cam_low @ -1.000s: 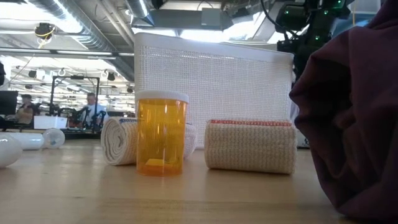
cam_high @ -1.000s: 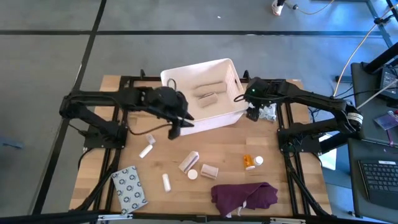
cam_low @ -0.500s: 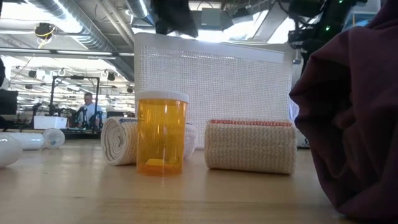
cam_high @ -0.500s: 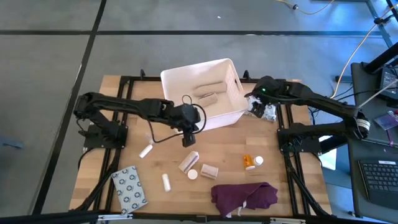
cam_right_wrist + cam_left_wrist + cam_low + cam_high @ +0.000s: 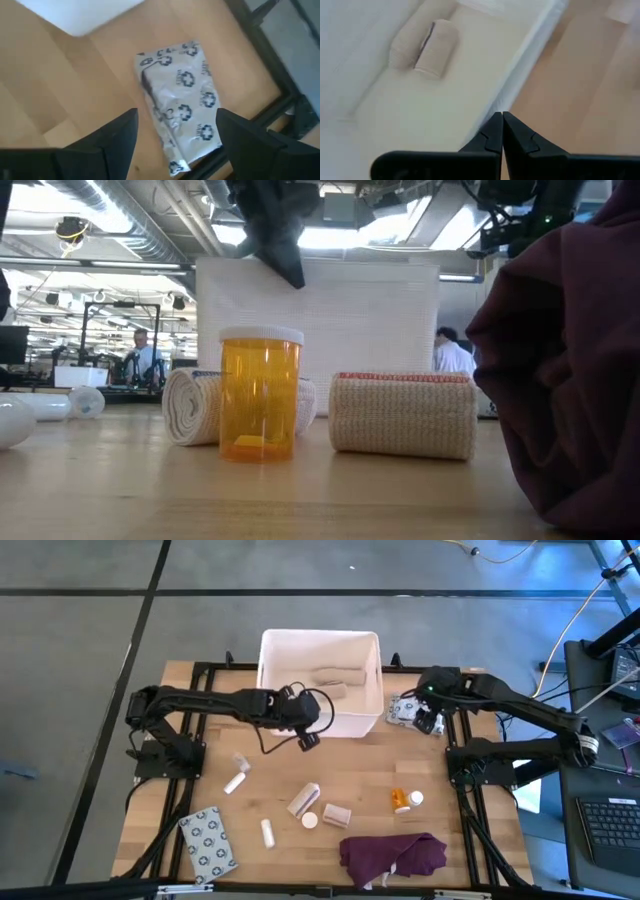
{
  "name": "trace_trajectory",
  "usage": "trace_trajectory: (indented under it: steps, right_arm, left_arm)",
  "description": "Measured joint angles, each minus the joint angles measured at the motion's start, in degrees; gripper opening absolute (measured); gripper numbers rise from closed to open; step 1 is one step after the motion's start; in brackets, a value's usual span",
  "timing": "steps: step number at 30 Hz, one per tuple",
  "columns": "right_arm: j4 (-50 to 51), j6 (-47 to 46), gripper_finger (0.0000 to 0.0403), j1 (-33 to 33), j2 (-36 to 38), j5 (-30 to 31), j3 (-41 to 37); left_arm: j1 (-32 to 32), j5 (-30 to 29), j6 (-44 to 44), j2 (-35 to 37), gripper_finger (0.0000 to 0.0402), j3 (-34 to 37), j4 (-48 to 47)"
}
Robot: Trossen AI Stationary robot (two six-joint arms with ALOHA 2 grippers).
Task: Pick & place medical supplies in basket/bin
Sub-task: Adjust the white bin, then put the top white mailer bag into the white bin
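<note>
The white bin (image 5: 320, 720) stands at the table's far middle with two beige rolls (image 5: 335, 683) inside, both showing in the left wrist view (image 5: 427, 50). My left gripper (image 5: 308, 736) is shut, its tips (image 5: 502, 120) at the bin's near wall. My right gripper (image 5: 428, 722) is open and hovers over a patterned packet (image 5: 177, 100) lying flat to the right of the bin. An orange pill bottle (image 5: 402, 800), white tubes (image 5: 235, 783), rolls (image 5: 304, 800) and a second packet (image 5: 209, 840) lie on the near half of the table. My left gripper's shut fingertips stand at the rim of the bin's near wall (image 5: 520, 85), coming from the near side. Whether they touch it, I cannot tell. My right gripper touches nothing.
A dark purple cloth (image 5: 393, 855) is heaped at the near right and fills the low view's right side (image 5: 560, 380). The black frame rails (image 5: 455, 755) run along both table sides. Bare wood lies between the bin and the scattered supplies.
The bin has turned from a slanted stance to square with the table edges. My left gripper moved right and toward the near edge, then back to the bin's near wall. My right gripper shifted slightly right, uncovering more of the packet.
</note>
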State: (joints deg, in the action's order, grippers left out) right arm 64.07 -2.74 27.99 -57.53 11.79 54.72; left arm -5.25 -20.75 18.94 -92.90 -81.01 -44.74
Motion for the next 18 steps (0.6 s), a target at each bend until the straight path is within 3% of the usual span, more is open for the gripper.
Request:
trace_trajectory:
  steps: [9,18]
  right_arm:
    - [1.8,3.7,0.0267,0.0,-6.1,-4.0,0.0]
    - [0.7,8.9,0.0267,0.0,-15.3,-4.4,-0.1]
  left_arm:
    - [-2.1,11.2,-4.8,4.7,0.0008,-0.8,0.7]
    - [-1.5,7.7,-9.1,17.7,0.0055,-3.0,4.0]
